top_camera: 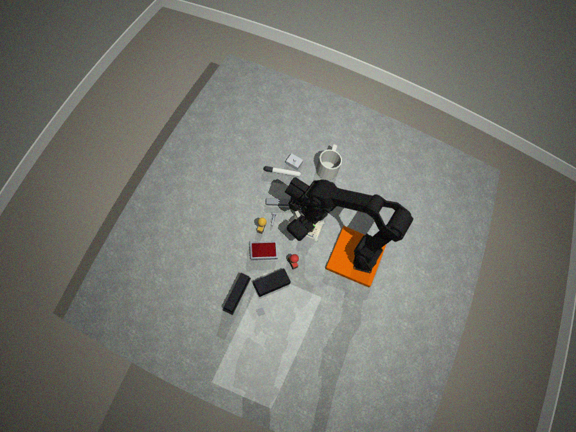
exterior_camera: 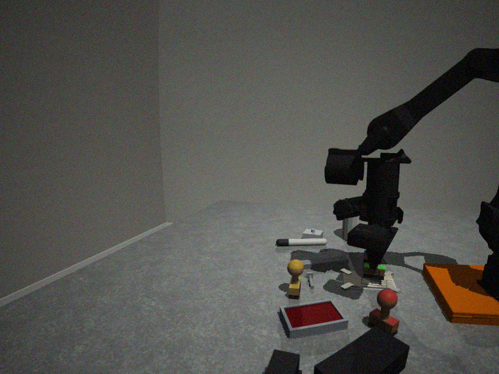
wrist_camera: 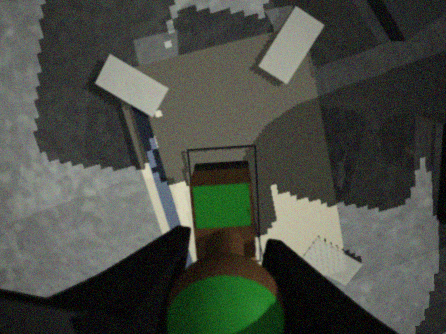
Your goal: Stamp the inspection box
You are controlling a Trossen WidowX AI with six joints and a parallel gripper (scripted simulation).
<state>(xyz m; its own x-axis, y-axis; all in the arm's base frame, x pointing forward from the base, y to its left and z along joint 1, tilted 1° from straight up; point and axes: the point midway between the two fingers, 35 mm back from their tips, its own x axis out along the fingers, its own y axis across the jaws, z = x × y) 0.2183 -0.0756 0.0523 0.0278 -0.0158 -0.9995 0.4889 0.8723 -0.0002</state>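
Grey mottled desk (top_camera: 192, 162) (exterior_camera: 166, 307) (wrist_camera: 75, 216) spreads beneath everything, with drab walls (top_camera: 432, 27) (exterior_camera: 291, 78) behind and shadows lying across it. From above, with the card (top_camera: 316, 233) (exterior_camera: 385, 284) (wrist_camera: 310, 221) as the clock's centre, the orange plate (top_camera: 341, 263) (exterior_camera: 445, 294) sits at four o'clock, carrying the black arm (top_camera: 355, 198) (exterior_camera: 437, 86). Its jaws point down over the card, partly open and clamped on the green stamp (exterior_camera: 373, 271) (wrist_camera: 221, 206) by its handle. The stamp stands about upright over the card, its block within the sides of the printed box (wrist_camera: 257, 191); whether it touches the paper, I cannot tell. Pale tabs (wrist_camera: 291, 45) lie on the card's corners.

The red pad (top_camera: 263, 250) (exterior_camera: 313, 314) is open at eight o'clock. The yellow stamp (top_camera: 261, 222) (exterior_camera: 295, 268) stands at nine, the red stamp (top_camera: 294, 258) (exterior_camera: 387, 299) at seven. Toward eleven lies a white pen (top_camera: 283, 170) (exterior_camera: 303, 241) with a black end, a small pale block (top_camera: 293, 161) (exterior_camera: 312, 234) just beside it; near one stands the mug (top_camera: 330, 162) (exterior_camera: 350, 228). Two black blocks (top_camera: 271, 281) (exterior_camera: 362, 355) rest between seven and eight, beyond the pad.
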